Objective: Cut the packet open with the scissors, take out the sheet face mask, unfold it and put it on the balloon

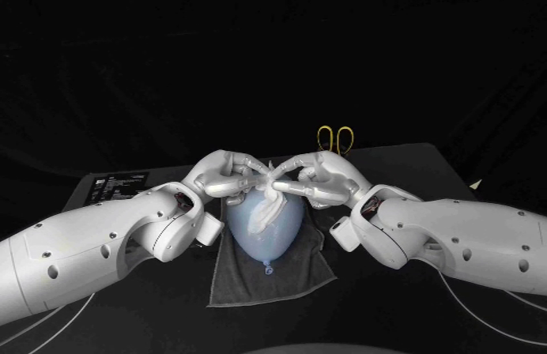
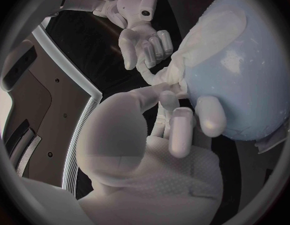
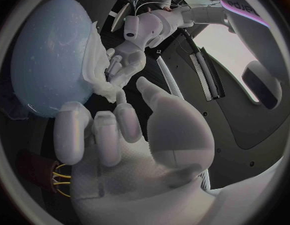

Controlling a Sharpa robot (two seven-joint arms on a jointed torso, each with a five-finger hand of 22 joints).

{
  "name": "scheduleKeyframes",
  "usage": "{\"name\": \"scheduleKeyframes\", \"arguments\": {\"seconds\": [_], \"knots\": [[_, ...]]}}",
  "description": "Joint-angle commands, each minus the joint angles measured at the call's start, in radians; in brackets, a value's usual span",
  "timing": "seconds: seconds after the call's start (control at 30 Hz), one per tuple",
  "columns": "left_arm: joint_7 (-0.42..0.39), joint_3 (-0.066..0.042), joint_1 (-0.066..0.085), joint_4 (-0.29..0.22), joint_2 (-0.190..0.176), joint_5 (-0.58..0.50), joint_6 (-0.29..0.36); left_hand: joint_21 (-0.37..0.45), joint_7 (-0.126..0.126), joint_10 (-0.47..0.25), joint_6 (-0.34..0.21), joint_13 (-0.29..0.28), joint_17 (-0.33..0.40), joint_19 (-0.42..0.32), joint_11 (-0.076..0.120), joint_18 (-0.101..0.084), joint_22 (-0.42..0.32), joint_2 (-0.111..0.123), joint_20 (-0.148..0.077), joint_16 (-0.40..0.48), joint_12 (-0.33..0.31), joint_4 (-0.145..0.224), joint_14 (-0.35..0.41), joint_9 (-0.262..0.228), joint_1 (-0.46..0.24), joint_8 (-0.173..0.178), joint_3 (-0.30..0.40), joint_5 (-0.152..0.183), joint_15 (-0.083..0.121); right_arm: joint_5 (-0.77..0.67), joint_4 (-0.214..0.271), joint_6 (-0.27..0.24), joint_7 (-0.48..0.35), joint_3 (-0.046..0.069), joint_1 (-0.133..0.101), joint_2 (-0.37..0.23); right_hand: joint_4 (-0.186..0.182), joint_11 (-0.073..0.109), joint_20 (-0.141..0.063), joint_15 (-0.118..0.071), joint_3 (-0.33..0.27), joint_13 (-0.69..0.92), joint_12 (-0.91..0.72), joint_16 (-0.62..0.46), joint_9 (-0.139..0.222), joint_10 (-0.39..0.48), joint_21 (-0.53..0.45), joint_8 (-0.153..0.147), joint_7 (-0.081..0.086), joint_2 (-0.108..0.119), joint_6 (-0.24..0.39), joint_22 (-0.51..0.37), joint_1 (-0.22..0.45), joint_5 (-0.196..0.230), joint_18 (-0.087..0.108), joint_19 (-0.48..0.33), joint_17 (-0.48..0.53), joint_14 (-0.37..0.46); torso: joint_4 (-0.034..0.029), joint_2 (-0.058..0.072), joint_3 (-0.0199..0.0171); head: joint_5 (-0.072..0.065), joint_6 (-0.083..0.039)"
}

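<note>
A pale blue balloon (image 1: 269, 231) (image 2: 244, 70) (image 3: 48, 60) lies on a dark grey towel (image 1: 273, 283). The white sheet mask (image 1: 265, 205) (image 2: 181, 70) (image 3: 98, 72) is bunched over the balloon's far end. My left hand (image 1: 226, 176) (image 2: 172, 122) (image 3: 127, 60) and right hand (image 1: 317, 176) (image 2: 144, 41) (image 3: 114, 130) meet fingertip to fingertip just beyond that end, and the left pinches a part of the crumpled mask. Yellow-handled scissors (image 1: 334, 139) (image 3: 57, 181) lie behind the right hand.
A dark flat unit with a pale edge and a label (image 1: 114, 182) (image 2: 89, 115) sits at the left behind my left arm. A dark mat (image 1: 410, 164) spreads under the scissors at the right. The towel's front edge hangs toward me.
</note>
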State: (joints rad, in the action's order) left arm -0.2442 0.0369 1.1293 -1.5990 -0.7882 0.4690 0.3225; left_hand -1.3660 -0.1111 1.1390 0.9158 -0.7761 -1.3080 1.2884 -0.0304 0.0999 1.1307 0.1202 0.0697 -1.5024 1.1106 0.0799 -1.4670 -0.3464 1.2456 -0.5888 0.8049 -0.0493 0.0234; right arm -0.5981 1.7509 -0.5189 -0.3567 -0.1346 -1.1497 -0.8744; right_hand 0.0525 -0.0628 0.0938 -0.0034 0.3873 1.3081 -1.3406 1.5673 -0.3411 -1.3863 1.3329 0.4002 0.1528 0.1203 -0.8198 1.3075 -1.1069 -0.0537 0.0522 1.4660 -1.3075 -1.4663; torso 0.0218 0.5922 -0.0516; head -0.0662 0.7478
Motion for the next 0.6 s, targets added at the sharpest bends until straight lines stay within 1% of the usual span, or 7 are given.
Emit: {"name": "scheduleKeyframes", "arguments": {"seconds": [0.03, 0.13, 0.33, 0.47, 0.6], "knots": [[-0.007, 0.000, -0.001, -0.001, 0.001, -0.014, -0.012, -0.003, 0.000, 0.007, 0.002, -0.001, -0.087, 0.004, -0.001, -0.006, 0.001, -0.001, 0.000, -0.004, 0.006, 0.001, -0.040, -0.059, -0.009, -0.018, 0.002, -0.004, 0.006, -0.125, -0.001, -0.057, 0.010, 0.001, 0.003, 0.003, 0.006, -0.007, 0.010, 0.005, -0.002, 0.034, -0.004, 0.003, 0.004, -0.001, 0.001, -0.010, 0.000, -0.008, -0.014, 0.195, -0.026, 0.005, -0.001, 0.006, -0.263, -0.105, -0.0002, 0.000, 0.0004, -0.001, 0.002], [-0.007, 0.000, -0.001, -0.001, 0.001, -0.015, -0.014, -0.003, 0.000, 0.008, 0.001, -0.001, -0.088, 0.004, -0.001, -0.006, 0.001, -0.001, 0.000, -0.005, 0.006, 0.001, -0.041, -0.059, -0.010, -0.019, 0.001, -0.003, 0.007, -0.139, -0.006, -0.092, 0.024, 0.001, 0.004, 0.005, 0.011, -0.007, 0.010, 0.005, -0.001, 0.032, -0.002, 0.003, 0.008, 0.001, -0.002, -0.016, 0.000, -0.013, -0.017, 0.194, -0.039, 0.005, -0.001, 0.004, -0.263, -0.105, -0.0003, 0.000, 0.0009, 0.000, 0.003], [-0.008, 0.000, -0.001, -0.002, 0.000, -0.016, -0.016, -0.003, 0.000, 0.008, 0.001, -0.001, -0.088, 0.004, -0.001, -0.006, 0.001, -0.001, 0.000, -0.005, 0.006, 0.001, -0.041, -0.059, -0.010, -0.019, 0.001, -0.003, 0.007, -0.155, -0.012, -0.153, 0.049, 0.001, 0.005, 0.005, 0.017, -0.008, 0.011, 0.005, 0.000, 0.032, -0.001, 0.003, 0.012, 0.002, -0.005, -0.023, 0.000, -0.017, -0.024, 0.193, -0.054, 0.005, 0.000, 0.003, -0.263, -0.105, -0.0005, 0.000, 0.0007, 0.000, 0.003], [-0.008, 0.000, -0.001, -0.002, -0.002, -0.018, -0.016, -0.004, 0.000, 0.010, 0.002, -0.003, -0.090, 0.006, -0.001, -0.006, 0.003, 0.000, 0.000, -0.005, 0.008, 0.002, -0.041, -0.060, -0.011, -0.020, 0.001, -0.004, 0.007, -0.167, -0.011, -0.183, 0.058, 0.001, 0.005, 0.000, 0.021, -0.005, 0.010, 0.004, -0.001, 0.035, -0.004, 0.003, 0.013, -0.001, 0.002, -0.022, -0.003, -0.019, -0.044, 0.195, -0.064, 0.005, -0.001, 0.006, -0.263, -0.105, -0.0001, 0.000, 0.0004, 0.001, 0.003], [-0.008, 0.000, -0.001, -0.001, -0.003, -0.019, -0.016, -0.004, 0.000, 0.010, 0.002, -0.004, -0.091, 0.006, -0.001, -0.006, 0.003, 0.000, -0.001, -0.005, 0.008, 0.002, -0.042, -0.060, -0.011, -0.021, 0.001, -0.004, 0.007, -0.189, -0.007, -0.202, 0.067, 0.001, 0.007, -0.006, 0.022, -0.002, 0.009, 0.002, -0.002, 0.036, -0.006, 0.003, 0.014, -0.003, 0.004, -0.021, -0.006, -0.019, -0.056, 0.196, -0.067, 0.005, -0.002, 0.008, -0.263, -0.105, 0.0007, -0.001, 0.0000, 0.002, 0.004]]}}
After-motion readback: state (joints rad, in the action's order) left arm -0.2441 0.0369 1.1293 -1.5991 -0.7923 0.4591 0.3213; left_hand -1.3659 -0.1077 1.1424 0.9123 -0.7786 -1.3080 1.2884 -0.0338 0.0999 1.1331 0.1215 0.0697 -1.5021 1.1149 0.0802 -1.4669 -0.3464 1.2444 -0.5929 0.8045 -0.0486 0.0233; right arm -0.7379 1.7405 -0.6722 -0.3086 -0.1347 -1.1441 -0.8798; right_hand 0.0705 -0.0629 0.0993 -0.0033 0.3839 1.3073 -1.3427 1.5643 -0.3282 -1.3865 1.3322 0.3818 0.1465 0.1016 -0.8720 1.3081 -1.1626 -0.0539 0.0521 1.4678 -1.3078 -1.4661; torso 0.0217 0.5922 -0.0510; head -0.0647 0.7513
